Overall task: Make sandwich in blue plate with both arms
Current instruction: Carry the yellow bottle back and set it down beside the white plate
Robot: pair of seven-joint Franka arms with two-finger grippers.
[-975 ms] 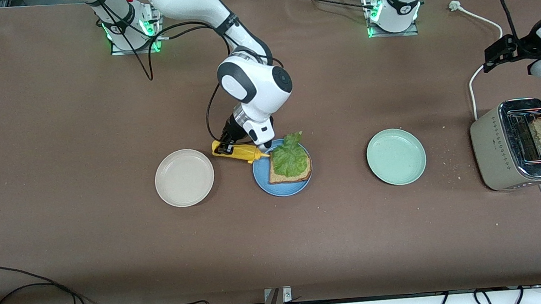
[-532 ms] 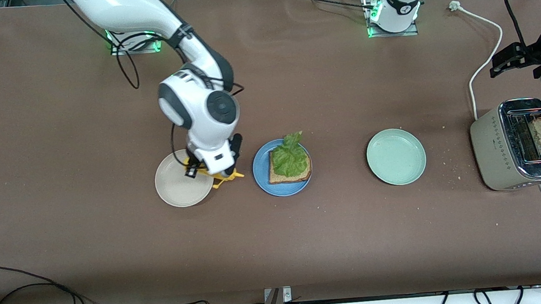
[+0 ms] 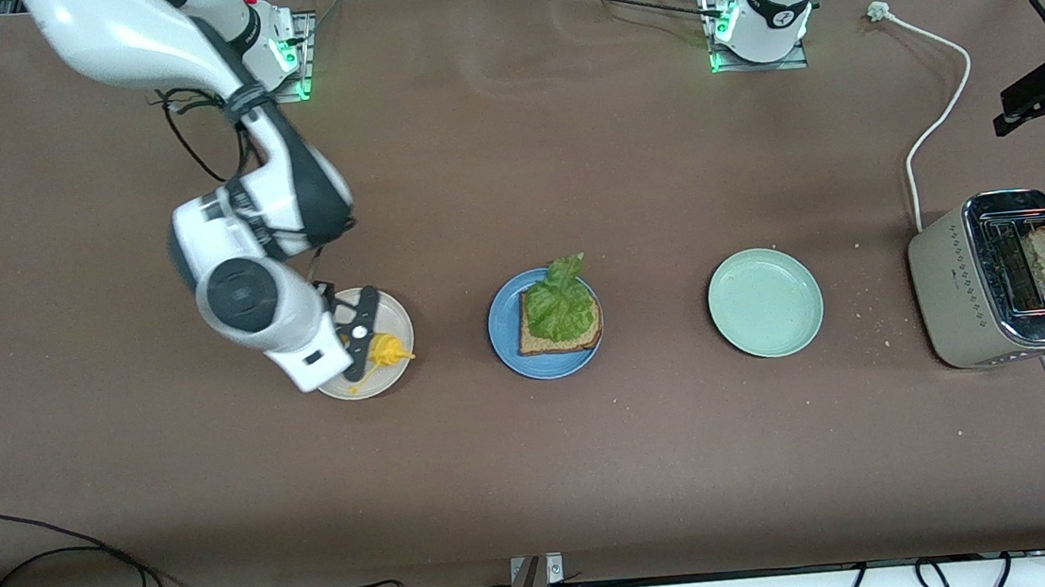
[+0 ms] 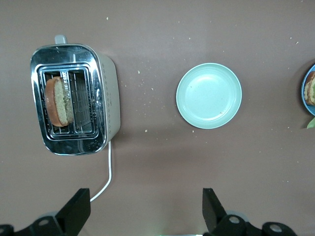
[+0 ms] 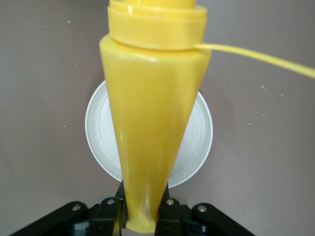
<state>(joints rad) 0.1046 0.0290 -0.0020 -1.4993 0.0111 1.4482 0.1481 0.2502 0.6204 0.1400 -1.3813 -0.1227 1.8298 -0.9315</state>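
1. A brown table point(image 3: 539, 481) fills the front view, cables trailing along its lower edge, my two bases at the top.

2. My right gripper point(image 3: 366, 337), left of centre in the front view, is clamped on the yellow squeeze bottle point(image 5: 155, 113). It hangs over the beige-white plate point(image 3: 391, 307), apparently to park it off the food.

3. In the right wrist view the bottle runs up the middle of the frame, its thin yellow tether point(image 5: 261, 56) trailing to the upper right, with the white plate showing on either side.

4. The blue plate point(image 3: 507, 352) sits at centre of the front view, well apart from that gripper. On it lies one bread slice point(image 3: 557, 342) under a lettuce leaf point(image 3: 561, 304), whose tip overhangs the rim.

5. I judge the sandwich half built: the top slice is missing.

6. My left gripper point(image 4: 142, 206) is high at the right edge of the front view, spread wide and empty.

7. The toaster point(image 4: 106, 93) sits at upper left of the left wrist view with a slice of toast point(image 4: 58, 101) in one slot, its cord point(image 4: 108, 167) running toward my fingers.

8. The pale green plate point(image 3: 765, 302) lies empty between toaster and blue plate; bare table around both plates leaves room for carrying.
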